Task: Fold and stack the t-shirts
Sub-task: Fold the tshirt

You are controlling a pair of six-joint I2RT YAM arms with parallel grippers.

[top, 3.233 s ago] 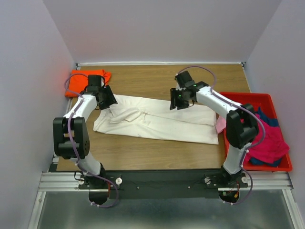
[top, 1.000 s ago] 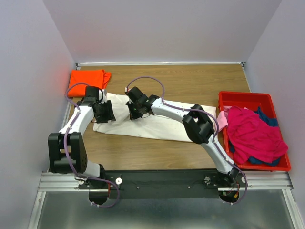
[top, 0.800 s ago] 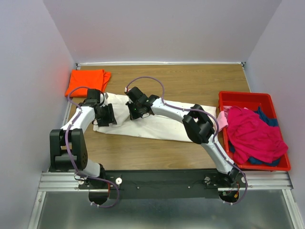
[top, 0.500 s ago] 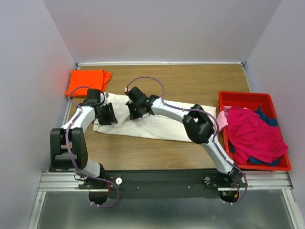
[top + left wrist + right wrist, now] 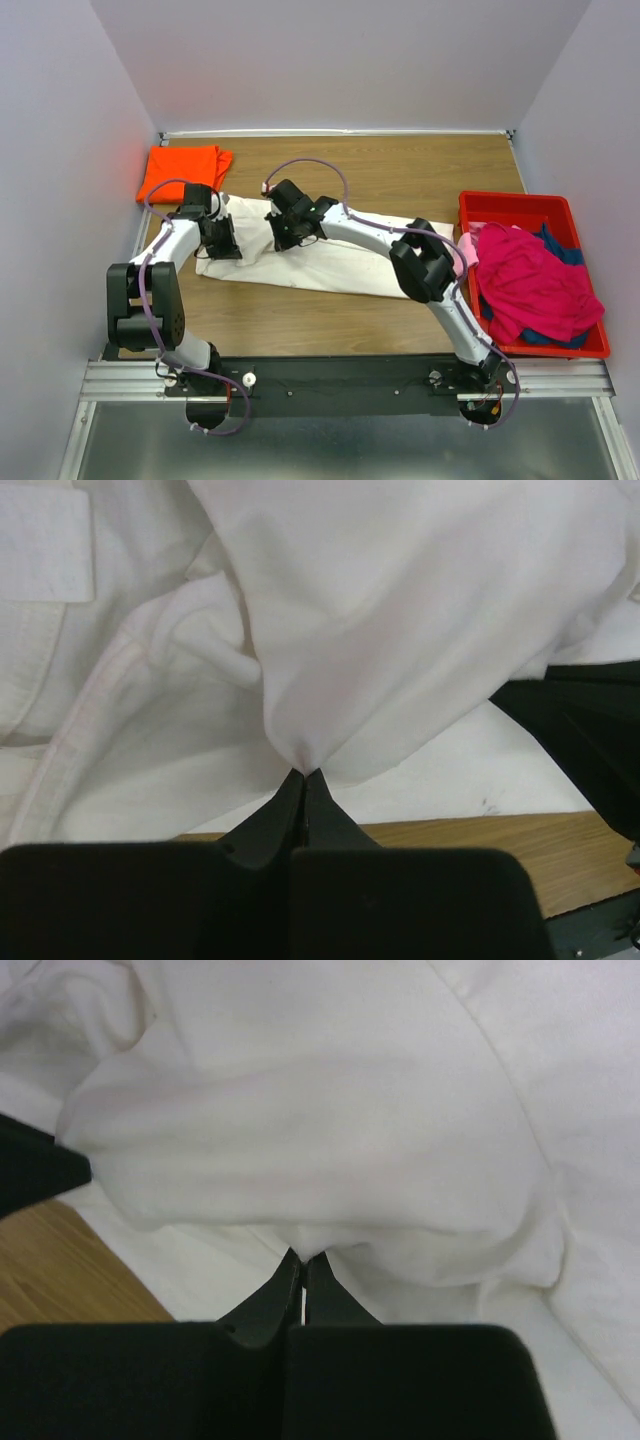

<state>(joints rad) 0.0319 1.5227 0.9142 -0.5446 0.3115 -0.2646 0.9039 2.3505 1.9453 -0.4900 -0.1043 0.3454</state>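
Note:
A cream-white t-shirt (image 5: 340,262) lies partly folded across the middle of the wooden table. My left gripper (image 5: 228,243) is at its left end, shut on a pinch of the white cloth (image 5: 305,750). My right gripper (image 5: 280,236) is just to the right of it, shut on another fold of the same shirt (image 5: 310,1235). An orange t-shirt (image 5: 183,168) lies folded at the back left corner. A magenta t-shirt (image 5: 535,285) is heaped in the red bin, over dark blue cloth (image 5: 560,245).
The red plastic bin (image 5: 515,208) stands at the table's right edge. Pale pink cloth (image 5: 464,252) hangs over its left rim. Grey walls close in the table on three sides. Bare wood (image 5: 420,170) shows behind the white shirt.
My left gripper has closed on the white shirt's left end. Both grippers have shifted slightly toward the front, the right one also well to the left.

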